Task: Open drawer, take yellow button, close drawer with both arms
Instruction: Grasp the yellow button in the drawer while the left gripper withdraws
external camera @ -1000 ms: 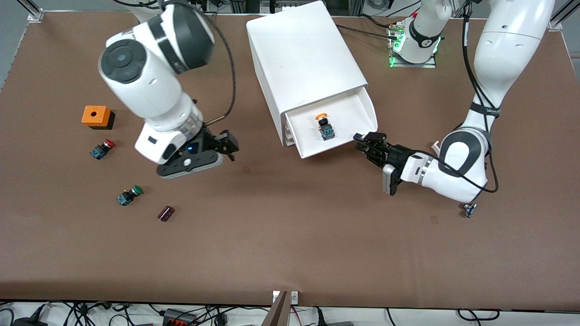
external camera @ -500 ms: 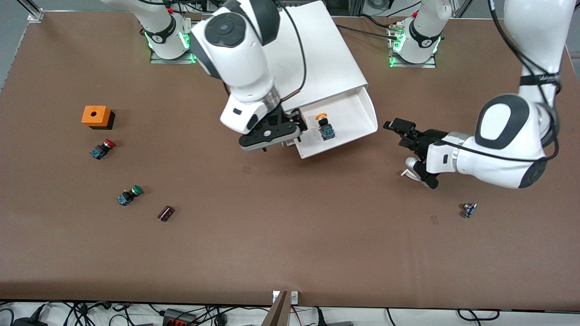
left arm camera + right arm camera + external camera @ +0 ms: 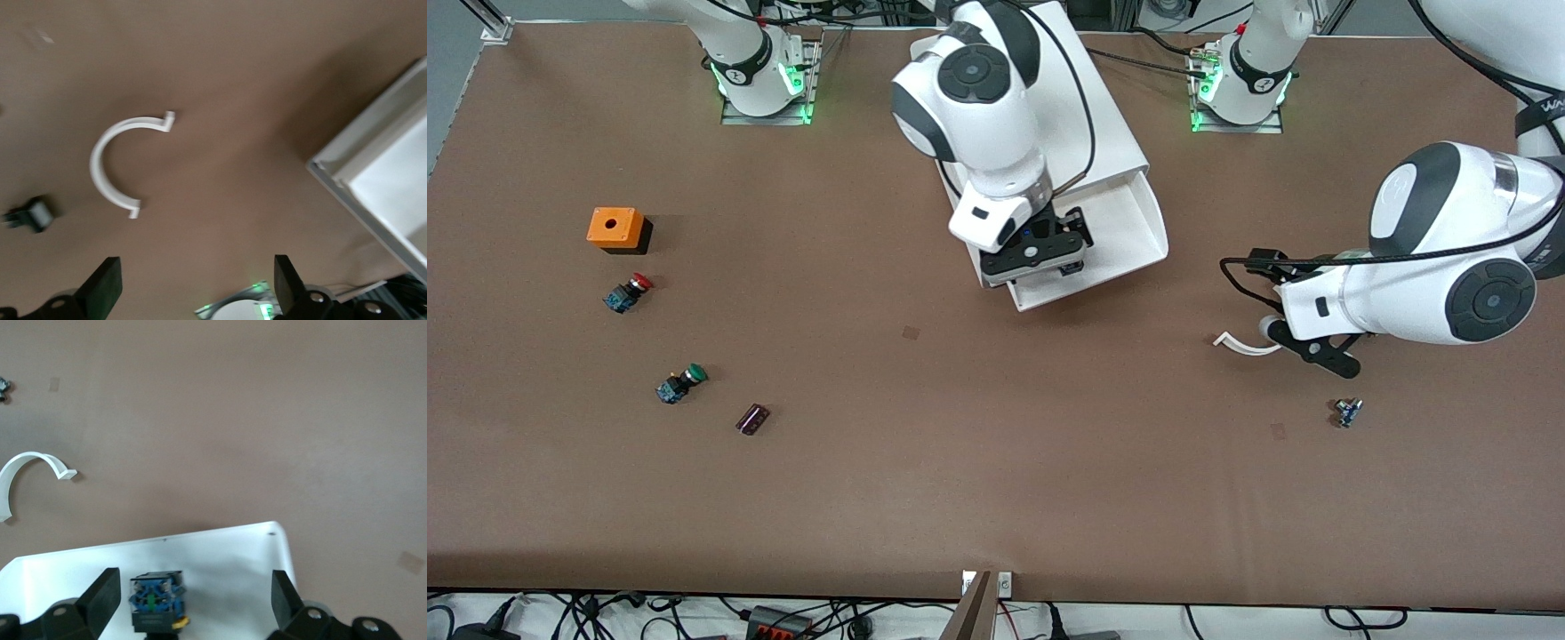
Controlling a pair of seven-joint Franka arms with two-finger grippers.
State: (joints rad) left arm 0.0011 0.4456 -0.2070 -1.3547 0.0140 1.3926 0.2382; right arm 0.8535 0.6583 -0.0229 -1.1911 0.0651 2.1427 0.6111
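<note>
The white cabinet [image 3: 1112, 133] lies mid-table with one drawer [image 3: 1138, 222] pulled out. My right gripper [image 3: 1040, 258] hangs over the drawer and hides the button in the front view. In the right wrist view the button [image 3: 157, 600] lies on the drawer floor [image 3: 233, 567] with its blue base showing and a bit of yellow cap. It sits between the open right gripper's [image 3: 197, 607] fingers, untouched. My left gripper [image 3: 1316, 351] is open and empty above the table toward the left arm's end, apart from the drawer. The drawer's corner [image 3: 393, 173] shows in the left wrist view.
A white C-shaped piece [image 3: 1245, 345] lies on the table beside the left gripper, with a small blue part [image 3: 1347, 412] nearer the front camera. Toward the right arm's end are an orange box [image 3: 615, 228], a red-capped button [image 3: 629, 292], a green-capped button [image 3: 680, 382] and a small dark piece [image 3: 752, 418].
My right arm swung from over the table at its own end to over the open drawer. My left gripper drew back from the drawer's front edge toward the left arm's end.
</note>
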